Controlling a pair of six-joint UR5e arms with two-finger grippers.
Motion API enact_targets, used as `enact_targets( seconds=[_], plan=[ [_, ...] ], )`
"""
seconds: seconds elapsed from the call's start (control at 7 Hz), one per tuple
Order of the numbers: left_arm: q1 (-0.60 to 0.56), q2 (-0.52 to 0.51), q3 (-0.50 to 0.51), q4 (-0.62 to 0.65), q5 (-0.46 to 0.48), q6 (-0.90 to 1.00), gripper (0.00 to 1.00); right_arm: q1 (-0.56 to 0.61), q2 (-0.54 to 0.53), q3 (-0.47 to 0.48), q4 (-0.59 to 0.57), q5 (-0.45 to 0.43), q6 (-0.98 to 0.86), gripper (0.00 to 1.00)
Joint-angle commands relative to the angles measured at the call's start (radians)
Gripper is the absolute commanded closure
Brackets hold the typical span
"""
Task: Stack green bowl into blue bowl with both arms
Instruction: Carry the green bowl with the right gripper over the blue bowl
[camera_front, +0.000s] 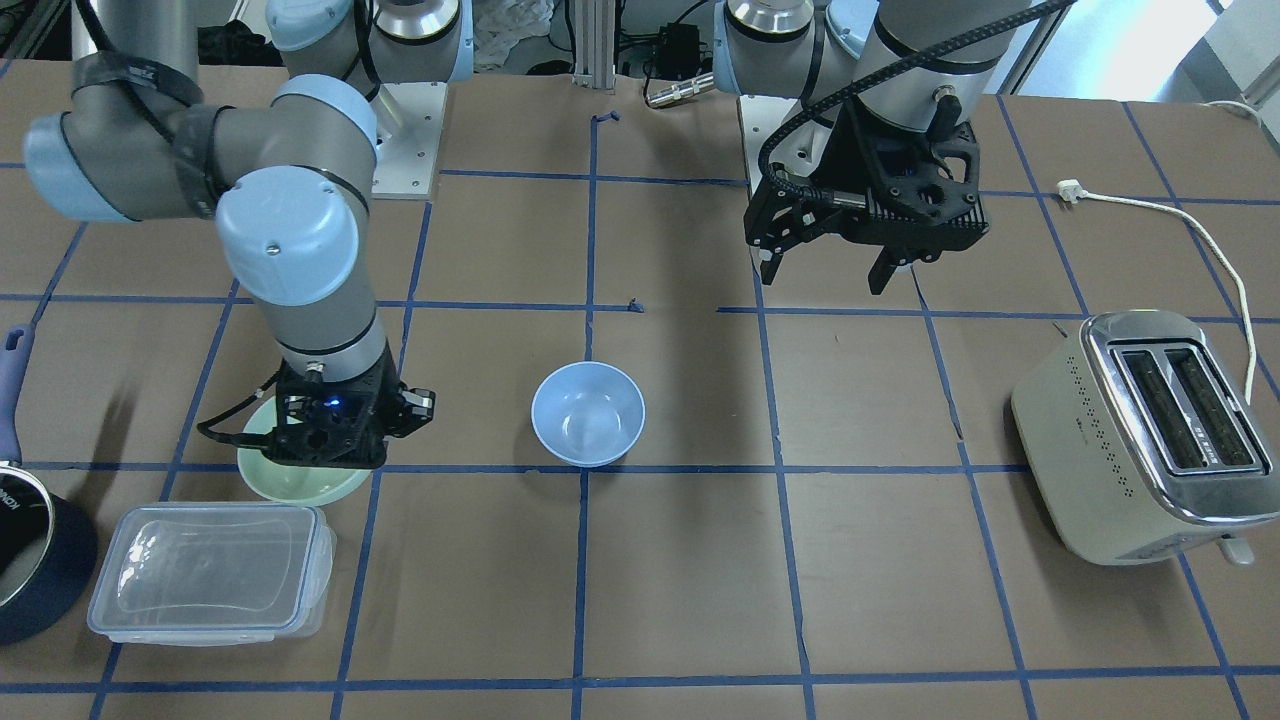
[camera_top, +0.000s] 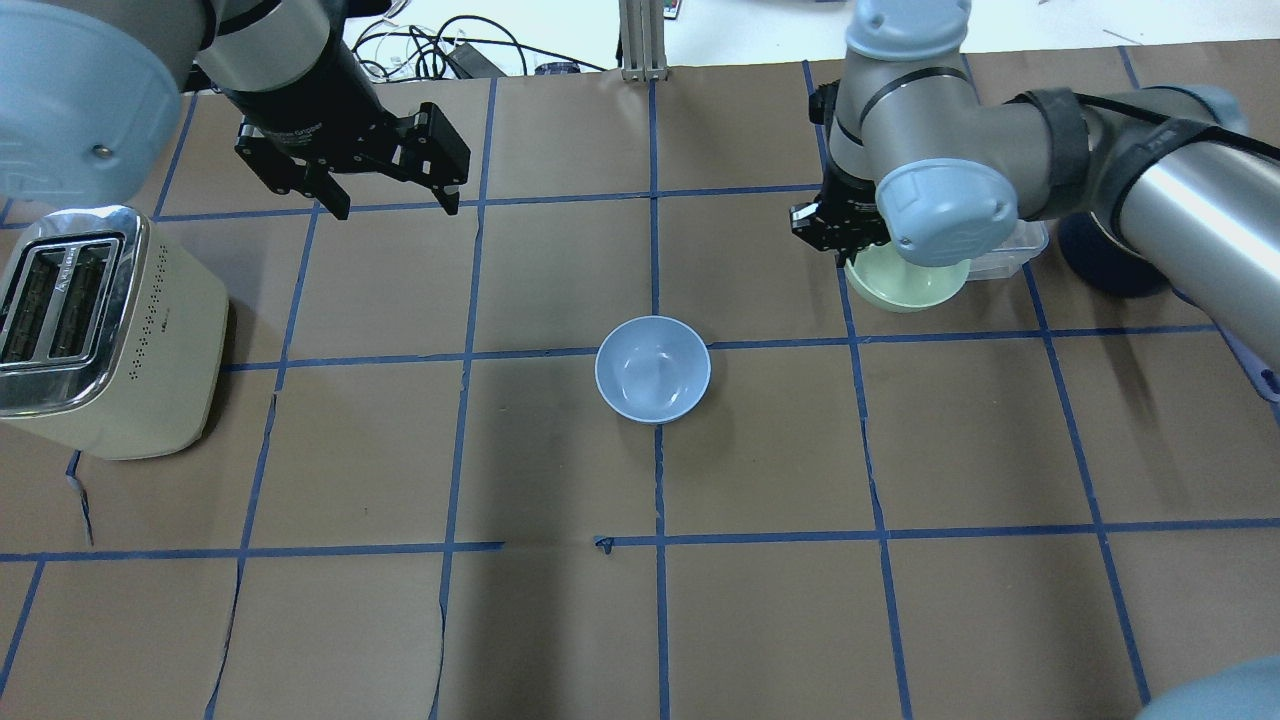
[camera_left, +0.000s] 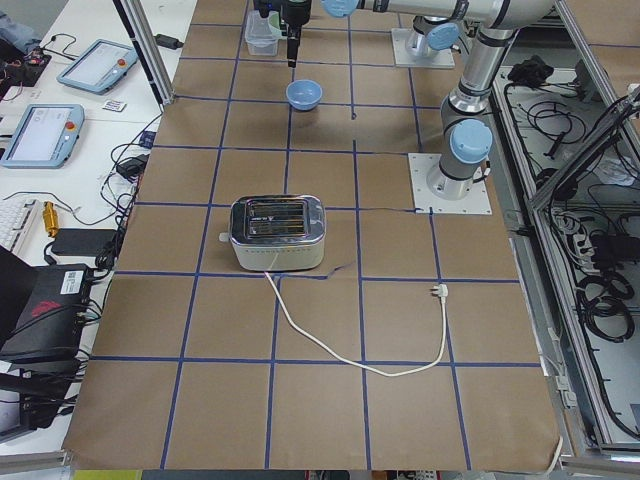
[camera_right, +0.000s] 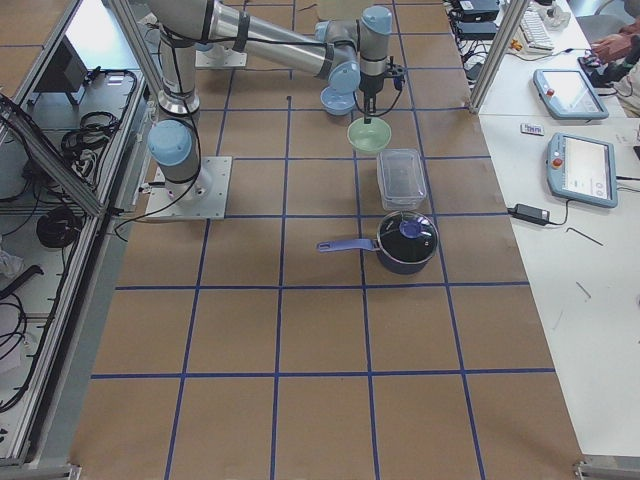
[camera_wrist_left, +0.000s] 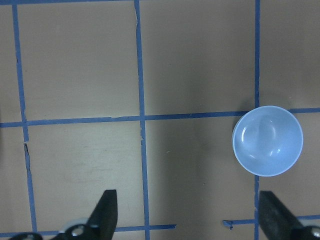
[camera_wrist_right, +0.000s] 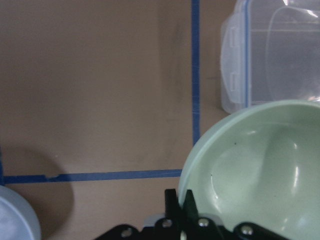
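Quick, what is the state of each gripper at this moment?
Left gripper: open, holding nothing.
Right gripper: closed on the rim of the green bowl.

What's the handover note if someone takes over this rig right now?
Left gripper: open, empty, hovering away from both bowls.
Right gripper: shut on the rim of the green bowl, beside the clear container. The bowl is off the table.
Blue bowl: upright, empty, mid-table, clear of both grippers.
Done: green bowl gripped.
Left: carry it over, set it into the blue bowl, release.
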Motion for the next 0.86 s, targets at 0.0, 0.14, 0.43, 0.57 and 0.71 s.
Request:
enact_targets(
  seconds=[0.0, 0.14, 0.43, 0.57, 0.71],
  plan=[
    [-0.002, 0.003, -0.002, -0.002, 0.002, 0.000, 0.00, 0.172, 0.057, -0.065, 0.005, 0.004, 0.219, 1.00],
    [-0.002, 0.003, -0.002, -0.001, 0.002, 0.000, 0.00, 0.236, 0.084, -0.077, 0.002, -0.002, 0.297, 1.00],
    [0.000, 0.003, -0.002, -0.001, 0.003, 0.001, 0.00, 0.316, 0.098, -0.081, -0.004, 0.008, 0.385, 1.00],
    [0.001, 0.003, -0.002, -0.001, 0.003, 0.000, 0.00, 0.340, 0.106, -0.081, -0.008, 0.008, 0.433, 1.00],
    [0.000, 0.005, -0.002, -0.001, 0.002, 0.000, 0.00, 0.350, 0.118, -0.082, -0.011, 0.007, 0.438, 1.00]
  ],
)
